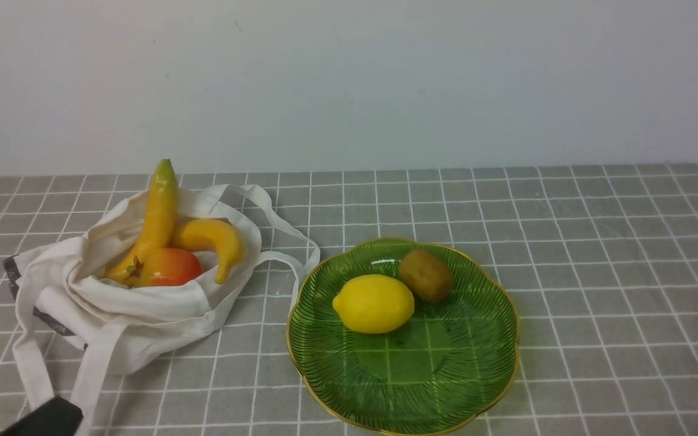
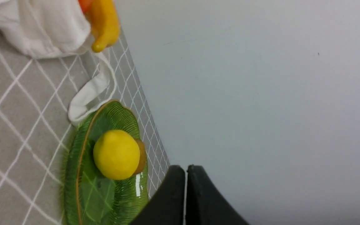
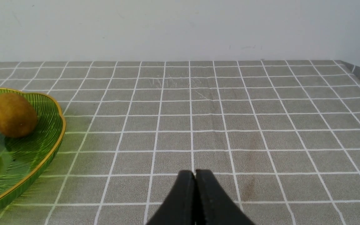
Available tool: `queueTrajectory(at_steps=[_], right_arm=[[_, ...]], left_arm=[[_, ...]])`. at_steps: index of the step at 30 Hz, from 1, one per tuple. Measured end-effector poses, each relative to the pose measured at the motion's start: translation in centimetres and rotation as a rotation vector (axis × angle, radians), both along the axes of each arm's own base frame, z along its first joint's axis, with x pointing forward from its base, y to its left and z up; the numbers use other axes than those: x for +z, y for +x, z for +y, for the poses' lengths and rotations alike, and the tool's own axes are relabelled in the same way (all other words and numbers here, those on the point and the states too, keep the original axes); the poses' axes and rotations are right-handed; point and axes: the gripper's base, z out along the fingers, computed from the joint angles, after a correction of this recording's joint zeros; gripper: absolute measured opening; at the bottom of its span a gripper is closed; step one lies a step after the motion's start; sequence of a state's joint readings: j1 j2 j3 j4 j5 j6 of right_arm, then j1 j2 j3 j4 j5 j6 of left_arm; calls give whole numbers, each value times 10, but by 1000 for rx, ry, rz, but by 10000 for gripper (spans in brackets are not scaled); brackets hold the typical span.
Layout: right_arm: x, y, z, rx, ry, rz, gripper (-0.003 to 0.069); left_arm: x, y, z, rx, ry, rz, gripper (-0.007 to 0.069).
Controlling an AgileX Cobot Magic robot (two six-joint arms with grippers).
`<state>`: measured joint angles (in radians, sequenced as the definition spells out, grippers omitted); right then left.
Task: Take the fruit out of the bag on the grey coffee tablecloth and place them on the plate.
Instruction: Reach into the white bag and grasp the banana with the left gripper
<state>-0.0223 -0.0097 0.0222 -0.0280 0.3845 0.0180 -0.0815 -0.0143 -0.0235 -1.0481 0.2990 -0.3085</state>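
Observation:
An off-white cloth bag [image 1: 137, 309] lies open on the grey grid tablecloth [image 1: 597, 272] at the left. In it are a long banana with a green tip [image 1: 154, 224], a short curved banana [image 1: 214, 239] and a red-orange apple [image 1: 170, 267]. The green plate [image 1: 403, 375] with a gold rim sits in the middle and holds a yellow lemon [image 1: 374, 303] and a brown kiwi [image 1: 426, 275]. My left gripper [image 2: 186, 168] is shut and empty, off the near left of the bag; a dark part of it [image 1: 46, 419] shows at the bottom left. My right gripper [image 3: 195, 172] is shut and empty, above the cloth to the right of the plate [image 3: 42, 159].
A pale wall [image 1: 349, 79] stands behind the table. The bag's strap handles [image 1: 288, 257] reach to the plate's left rim, and others trail toward the front edge [image 1: 28, 363]. The cloth's right end [image 3: 359, 73] shows in the right wrist view.

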Motion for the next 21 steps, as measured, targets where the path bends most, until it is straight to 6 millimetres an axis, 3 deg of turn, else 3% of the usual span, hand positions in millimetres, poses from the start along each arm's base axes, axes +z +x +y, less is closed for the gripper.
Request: queueTrajectory(at_steps=[3, 4, 5, 6, 7, 9, 14, 15, 17, 21], right_arm=[[0, 0, 0, 0, 0, 0, -16], [0, 0, 0, 0, 0, 0, -16], [0, 0, 0, 0, 0, 0, -16], [0, 0, 0, 0, 0, 0, -16], [0, 0, 0, 0, 0, 0, -16], [0, 0, 0, 0, 0, 0, -16], [0, 0, 0, 0, 0, 0, -16], [0, 0, 0, 0, 0, 0, -16], [0, 0, 0, 0, 0, 0, -16], [0, 0, 0, 0, 0, 0, -16]], left_arm=[[54, -11, 1, 7, 232, -228, -8], [60, -12, 1, 9, 259, -253, -8], [85, -10, -1, -1, 378, -296, -8], [88, -11, -1, -2, 391, -307, -8], [101, 0, -6, -58, 495, -276, -8], [107, 15, -13, -162, 585, -201, -8], [87, 72, -29, -582, 794, 209, -8], [85, 73, -29, -611, 801, 235, -8], [70, 120, -28, -776, 894, 477, -8], [60, 191, -29, -848, 937, 610, -7]])
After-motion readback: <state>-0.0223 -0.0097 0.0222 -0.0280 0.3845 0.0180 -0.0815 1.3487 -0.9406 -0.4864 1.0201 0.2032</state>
